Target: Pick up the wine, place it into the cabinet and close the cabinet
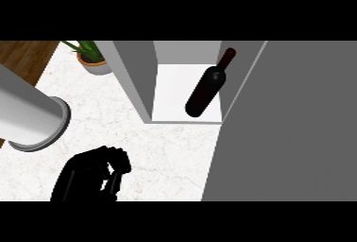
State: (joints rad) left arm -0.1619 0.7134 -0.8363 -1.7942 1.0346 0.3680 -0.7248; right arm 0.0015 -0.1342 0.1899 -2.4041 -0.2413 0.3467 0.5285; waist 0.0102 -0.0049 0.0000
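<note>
With the wine standing in the cabinet beyond my left hand's curled, empty fingers, closing the door seems next.

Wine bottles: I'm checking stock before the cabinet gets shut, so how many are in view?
1. The dark wine bottle stands inside the open cabinet, on its white floor near the right wall. Others may be hidden behind the grey door.

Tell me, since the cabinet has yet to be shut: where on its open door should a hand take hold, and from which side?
Probably the cabinet door's free front edge, nearest the robot, approached from the door's outer side and swept across toward the wine bottle standing inside. No handle shows. The left hand hangs curled over the counter; the right is out of view.
</note>
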